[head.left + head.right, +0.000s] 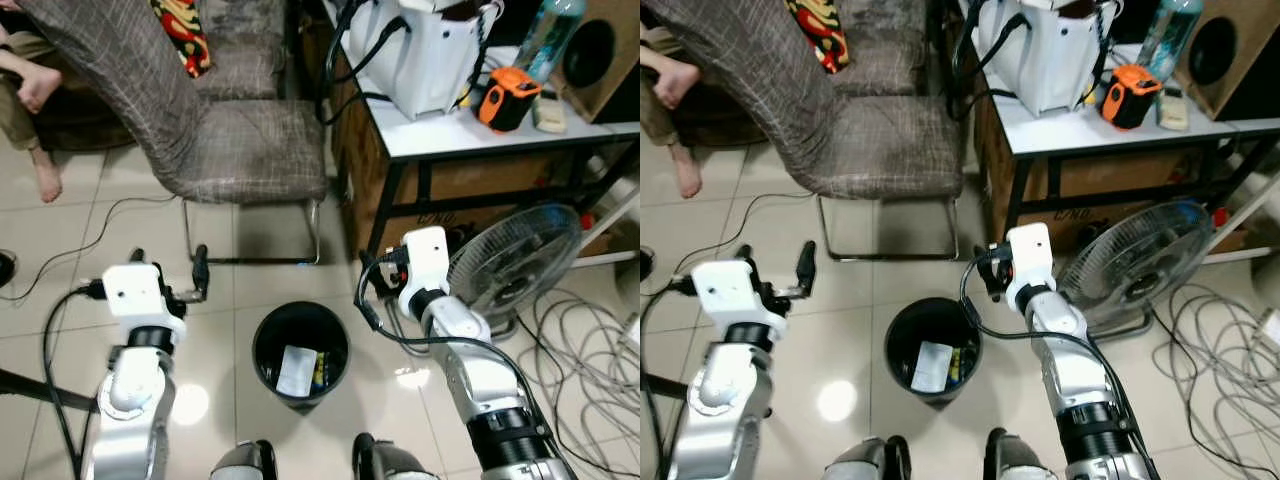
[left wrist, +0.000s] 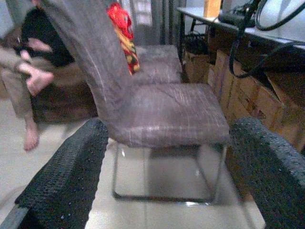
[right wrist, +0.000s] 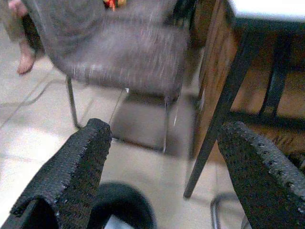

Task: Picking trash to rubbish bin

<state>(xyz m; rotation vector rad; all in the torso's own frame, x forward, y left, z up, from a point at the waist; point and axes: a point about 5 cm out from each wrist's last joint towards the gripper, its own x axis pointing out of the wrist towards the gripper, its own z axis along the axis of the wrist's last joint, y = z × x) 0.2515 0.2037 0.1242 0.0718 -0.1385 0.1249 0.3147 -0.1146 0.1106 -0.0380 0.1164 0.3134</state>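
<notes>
From the head views we see the bin on the floor between our arms, paper already inside. The right end effector spreads wide and empty, bin just below it, nearer than the left end effector, equally wide, facing the chair.

Bin before chair; fan right; trash inside.

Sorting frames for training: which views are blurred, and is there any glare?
Right wrist view: motion-blurred, the chair smeared. Left wrist view: soft, but fingers sharp up close. Eye views: sharp, with lamp glare on the floor tiles beside the rubbish bin.
</notes>
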